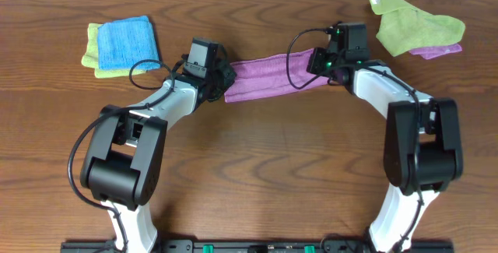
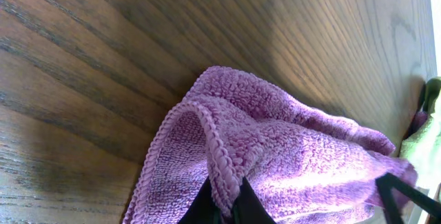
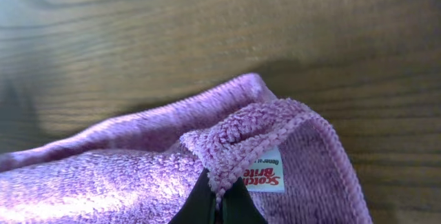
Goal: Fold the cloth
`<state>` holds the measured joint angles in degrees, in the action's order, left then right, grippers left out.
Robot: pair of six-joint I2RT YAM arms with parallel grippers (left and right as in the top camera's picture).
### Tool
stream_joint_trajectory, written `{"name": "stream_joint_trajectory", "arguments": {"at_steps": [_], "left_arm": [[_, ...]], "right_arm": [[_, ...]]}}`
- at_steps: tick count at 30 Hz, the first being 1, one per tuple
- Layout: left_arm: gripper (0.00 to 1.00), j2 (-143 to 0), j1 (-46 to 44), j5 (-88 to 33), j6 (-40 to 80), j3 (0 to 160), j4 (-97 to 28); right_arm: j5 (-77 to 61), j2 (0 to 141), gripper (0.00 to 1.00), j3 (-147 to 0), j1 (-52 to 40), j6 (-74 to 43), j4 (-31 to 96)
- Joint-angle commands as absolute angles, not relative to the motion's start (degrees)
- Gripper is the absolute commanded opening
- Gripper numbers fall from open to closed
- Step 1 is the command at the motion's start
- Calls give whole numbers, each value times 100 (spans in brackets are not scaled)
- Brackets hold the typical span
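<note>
The purple cloth (image 1: 268,75) is stretched into a long band between my two grippers near the back of the table. My left gripper (image 1: 223,82) is shut on its left end; in the left wrist view the black fingertips (image 2: 224,207) pinch a hemmed edge of the cloth (image 2: 275,148). My right gripper (image 1: 317,65) is shut on the right end; the right wrist view has its fingertips (image 3: 219,203) clamped on a folded corner of the cloth (image 3: 138,176), beside the small white tag (image 3: 265,171).
A blue cloth on a lime-green one (image 1: 120,43) lies at the back left. Another lime-green cloth (image 1: 416,23) over a purple one (image 1: 440,50) lies at the back right. Bare wood table (image 1: 272,167) lies in front.
</note>
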<state>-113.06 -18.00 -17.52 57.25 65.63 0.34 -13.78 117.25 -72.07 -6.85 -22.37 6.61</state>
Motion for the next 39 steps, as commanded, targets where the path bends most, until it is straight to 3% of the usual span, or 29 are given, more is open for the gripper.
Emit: {"name": "stream_joint_trajectory", "arguments": {"at_steps": [1, 6, 10, 15, 18, 20, 22, 26, 30, 34, 35, 36, 38, 39], "left_arm": [[6, -11509, -1726, -1485, 5789, 6694, 36], [6, -11596, -1726, -1500, 5787, 6694, 95], [9, -11596, -1715, -1500, 5784, 6694, 89], [34, -11592, -1656, -1785, 5527, 6694, 86], [52, -11581, -1603, -1986, 5413, 6694, 71], [67, -11552, -1559, -2134, 5323, 6694, 69], [73, -11459, -1498, -2261, 5223, 6696, 60], [93, -11083, -1409, -2261, 5135, 6698, -134], [98, -10700, -1393, -2257, 5076, 6698, -471], [97, -10368, -1393, -2270, 5076, 6698, -854], [90, -10283, -1393, -2272, 5076, 6698, -943], [77, -10206, -1393, -2274, 5076, 6698, -1009], [30, -10110, -1426, -2281, 5081, 6698, -1037], [14, -10099, -1452, -2300, 5111, 6698, -1031]], "right_arm": [[-1013, 11804, 1, -7319, -679, -2226, 663], [-917, 11804, 1, -7319, -672, -2220, 674], [-919, 11804, 14, -7321, -672, -2222, 749], [-934, 11797, 49, -7330, -672, -2222, 858], [-1068, 11782, 59, -7373, -670, -2224, 862], [-1205, 11723, 73, -7435, -666, -2224, 880], [-1245, 11594, 85, -7474, -666, -2224, 886], [-1219, 11198, 89, -7496, -648, -2226, 1017], [-1221, 10908, 95, -7496, -611, -2226, 1352], [-1221, 10737, 96, -7496, -596, -2226, 1743], [-1221, 10707, 96, -7496, -596, -2226, 1848], [-1223, 10680, 96, -7496, -591, -2226, 1935], [-1223, 10639, 95, -7496, -578, -2233, 2171], [-1223, 10637, 95, -7496, -567, -2255, 2274]]}}
